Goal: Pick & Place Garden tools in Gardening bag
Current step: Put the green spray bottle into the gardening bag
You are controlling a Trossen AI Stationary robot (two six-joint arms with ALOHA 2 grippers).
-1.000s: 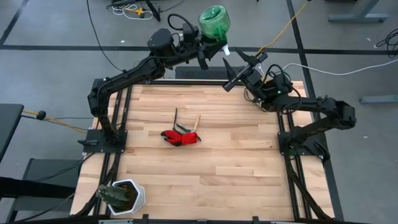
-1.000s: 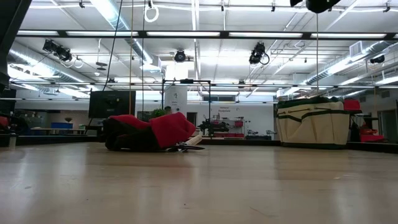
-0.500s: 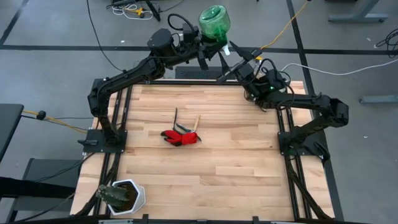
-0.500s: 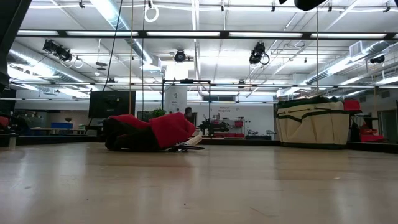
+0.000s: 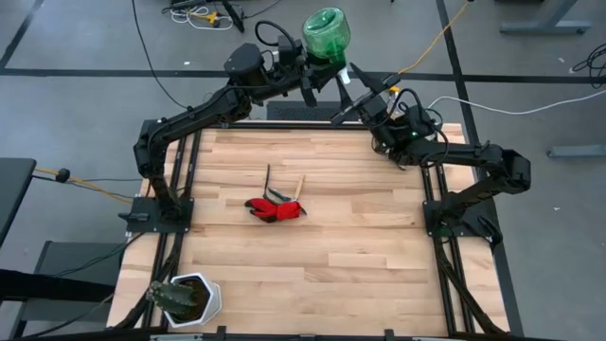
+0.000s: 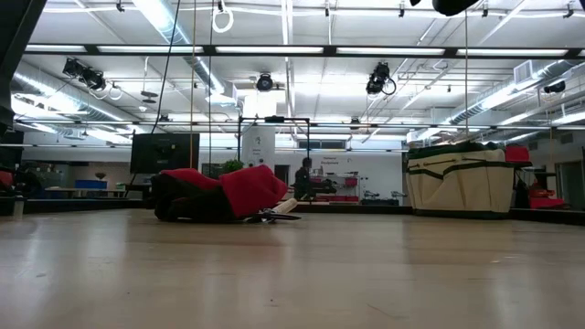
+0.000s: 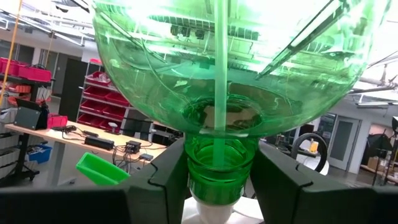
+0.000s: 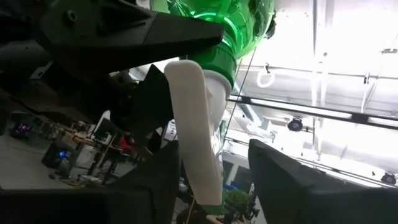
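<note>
So right now the left pincer [image 5: 317,74] is clamped on the neck of the translucent green plastic watering bottle [image 5: 327,33], holding it up in the air past the far edge of the wooden table [image 5: 312,256]. In the left wrist view both fingers [image 7: 171,174] sit against the ribbed green neck [image 7: 219,168], just above the white spout piece.

The right pincer [image 5: 347,87] has come in from the other side with its jaws only partly apart, straddling the long white spout [image 8: 196,143]. From the right wrist view I can't tell if the fingers [image 8: 155,180] are actually touching it yet.

Handling-wise: the bottle looks empty, so probably very light, but smooth plastic is slippery and the round belly is way too wide to grab. Neck or spout is the only sensible place, and the spout looks thin, so I'd squeeze it gently.

The red glove [image 5: 275,208] and the slim wooden-handled metal tools [image 5: 284,189] are lying mid-table, untouched. The beige canvas bag with green trim [image 6: 460,178] shows only in the low view, well off to the side of the glove pile.
</note>
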